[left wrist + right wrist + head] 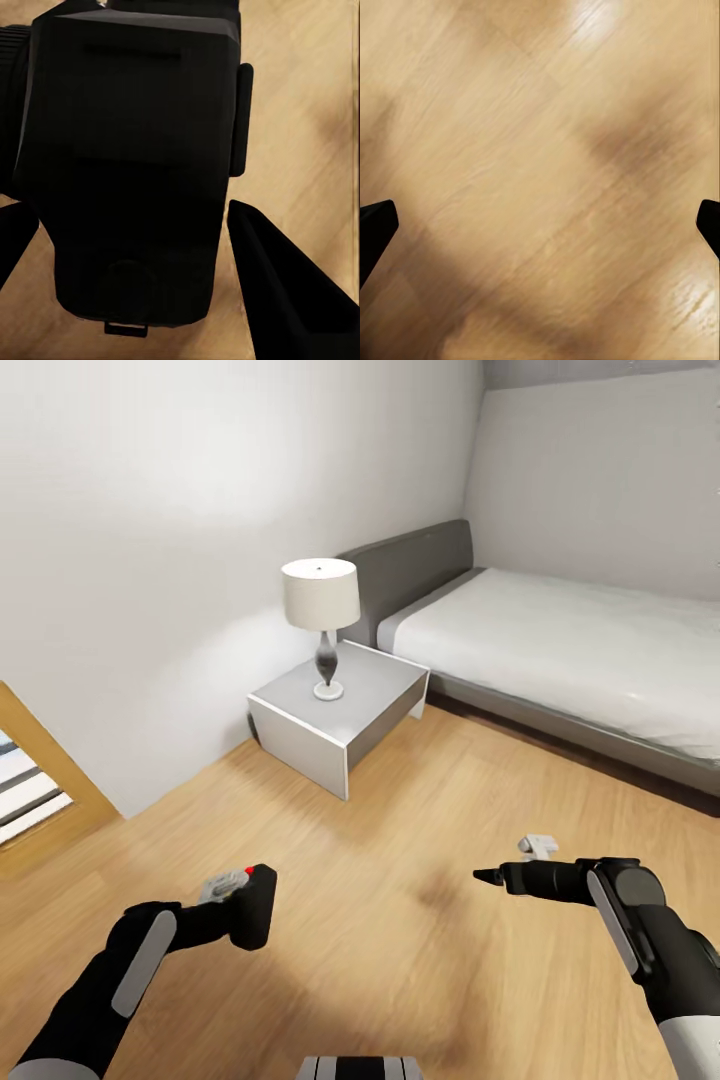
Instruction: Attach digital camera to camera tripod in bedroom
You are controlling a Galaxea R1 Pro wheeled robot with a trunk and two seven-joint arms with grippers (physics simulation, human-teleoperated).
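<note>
One object mattered at this moment, the digital camera (243, 903), and it sat in the left pincer (232, 900), held out over the wood floor (400, 960) ahead of the robot's left side. From the head view its small red button faced up. In the left wrist view the black body (127, 165) lay between the two dark fingers (285, 292), which pinched it from either side. By its look it was a stiff, hard-shelled, light box, probably smooth enough to slip if the squeeze eased, and the lens barrel at one edge seemed the part least fit to be pressed. The flat sides of the body looked the soundest place for a hold, with the underside left free for mounting.

Across from it, the right pincer (500, 878) hovered over bare floor, well apart from the camera; its fingertips (375, 225) stood spread wide with nothing between them.

Ahead stood a low grey bedside surface (380, 690) carrying a white-shaded lamp (322, 622), just beside the grey-framed bed (560, 640) with its white mattress.
</note>
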